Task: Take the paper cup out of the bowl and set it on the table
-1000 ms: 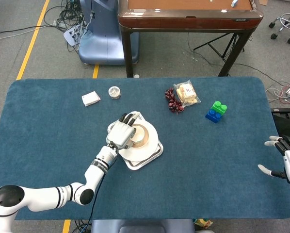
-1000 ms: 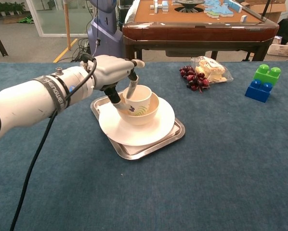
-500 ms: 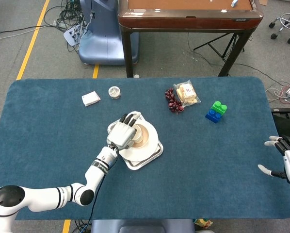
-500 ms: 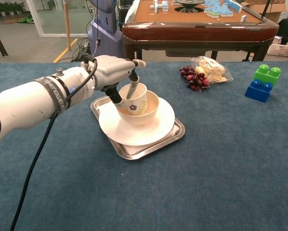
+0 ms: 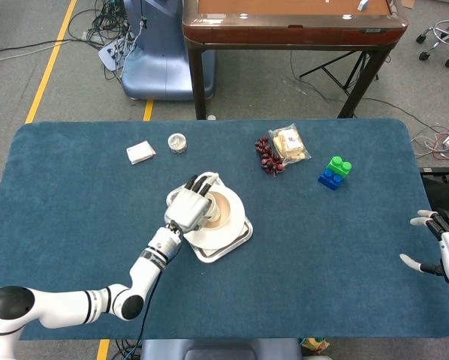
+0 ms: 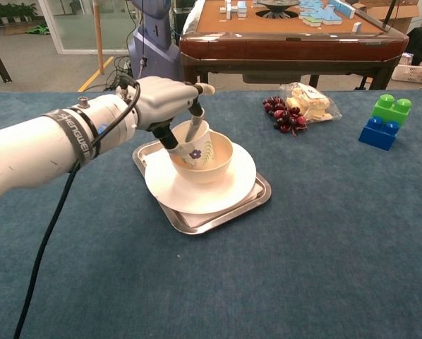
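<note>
A white paper cup with a purple flower print is tilted and partly lifted above the cream bowl. The bowl sits on a white plate on a steel tray. My left hand pinches the cup's rim, one finger inside and the thumb outside. In the head view that left hand covers most of the cup, with the bowl showing beside it. My right hand hovers open off the table's right edge, far from the tray.
A bunch of dark grapes and a snack bag lie behind the tray. A green-and-blue block stack stands at the right. A white box and a small round tin rest at the back left.
The left hand has shifted the cup only slightly leftward, and it stands about as high out of the bowl as a second ago. The right hand has not moved.
</note>
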### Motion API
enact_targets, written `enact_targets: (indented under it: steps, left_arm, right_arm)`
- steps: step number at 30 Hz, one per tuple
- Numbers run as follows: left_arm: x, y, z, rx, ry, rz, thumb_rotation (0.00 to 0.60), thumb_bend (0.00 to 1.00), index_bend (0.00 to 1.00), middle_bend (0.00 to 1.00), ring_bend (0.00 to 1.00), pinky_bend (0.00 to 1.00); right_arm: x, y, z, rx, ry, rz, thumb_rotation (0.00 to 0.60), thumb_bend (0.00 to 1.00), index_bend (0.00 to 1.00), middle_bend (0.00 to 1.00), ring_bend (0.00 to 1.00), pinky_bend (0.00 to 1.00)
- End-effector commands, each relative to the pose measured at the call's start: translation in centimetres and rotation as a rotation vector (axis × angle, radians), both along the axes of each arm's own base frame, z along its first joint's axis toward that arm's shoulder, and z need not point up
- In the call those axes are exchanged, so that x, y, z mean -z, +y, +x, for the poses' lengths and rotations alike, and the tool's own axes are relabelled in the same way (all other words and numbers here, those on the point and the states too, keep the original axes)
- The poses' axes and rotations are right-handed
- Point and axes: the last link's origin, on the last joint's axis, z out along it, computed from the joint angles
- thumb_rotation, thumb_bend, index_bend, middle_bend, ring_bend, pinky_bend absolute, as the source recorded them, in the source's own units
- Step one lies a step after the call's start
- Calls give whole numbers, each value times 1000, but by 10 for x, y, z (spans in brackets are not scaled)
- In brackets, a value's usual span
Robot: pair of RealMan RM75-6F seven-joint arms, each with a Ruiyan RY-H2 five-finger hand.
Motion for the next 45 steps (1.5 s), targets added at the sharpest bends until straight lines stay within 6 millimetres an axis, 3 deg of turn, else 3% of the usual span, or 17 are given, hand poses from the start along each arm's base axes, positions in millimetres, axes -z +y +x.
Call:
enact_targets:
  steps: [1,18,31,45]
  left_arm:
    - [-11,-1,3,11,-1,28,600,327,608,0,0,66]
    - [-73,-15,11,56,29,173,600,327,619,0,0,66]
    - [-95,0,-32,-42,127,251,600,327,619,0,0,66]
    - [-93,13,-87,-132,254,264,600,328,619,0,0,66]
  right_arm:
    - [0,0,0,1,1,1,600,0,338,234,113,245]
    - [6,1,1,2,9,17,600,0,338,234,113,245]
    - [7,0,0,9,17,23,600,0,338,234,113,245]
    - [8,0,0,10,17,24,600,0,338,234,113,245]
